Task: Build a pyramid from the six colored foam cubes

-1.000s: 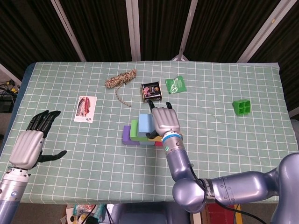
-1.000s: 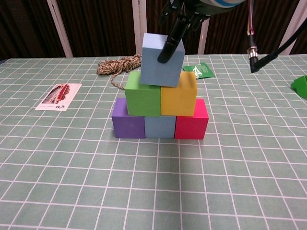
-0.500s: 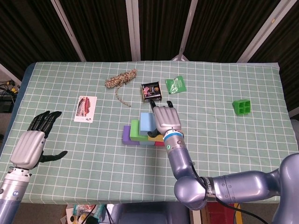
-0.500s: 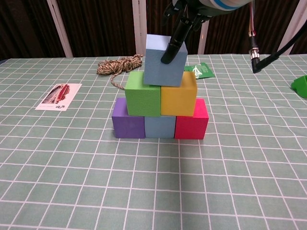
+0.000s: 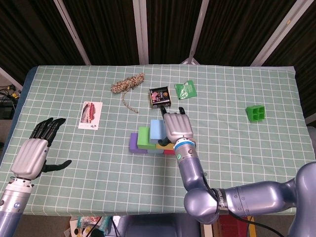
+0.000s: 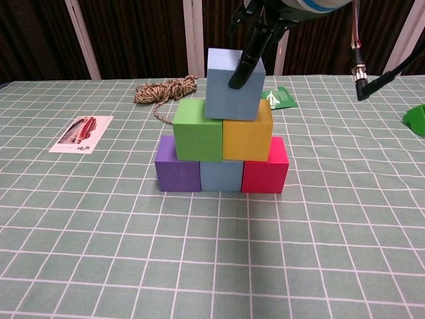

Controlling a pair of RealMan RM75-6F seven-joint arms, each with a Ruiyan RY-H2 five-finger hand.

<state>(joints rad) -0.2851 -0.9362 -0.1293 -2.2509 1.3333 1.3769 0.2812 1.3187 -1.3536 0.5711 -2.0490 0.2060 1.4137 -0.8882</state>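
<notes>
Checked tablecloth (image 5: 237,148) bears no readable writing; right hand (image 5: 177,127) grips top blue cube (image 6: 232,85), left hand (image 5: 33,153) spread, empty.

On my worktop (image 5: 256,163), covered in a green checked cloth, a coil of twine (image 5: 127,84) lay at the far side. A printed card (image 5: 90,115) sat nearer my left. A small black box (image 5: 159,97) and a green packet (image 5: 185,90) lay just beside each other, and a green moulded tray (image 5: 256,113) sat well apart on my right.

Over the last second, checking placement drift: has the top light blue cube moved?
Yes. The top light blue cube has shifted right, now more over the yellow cube than the green cube.
</notes>
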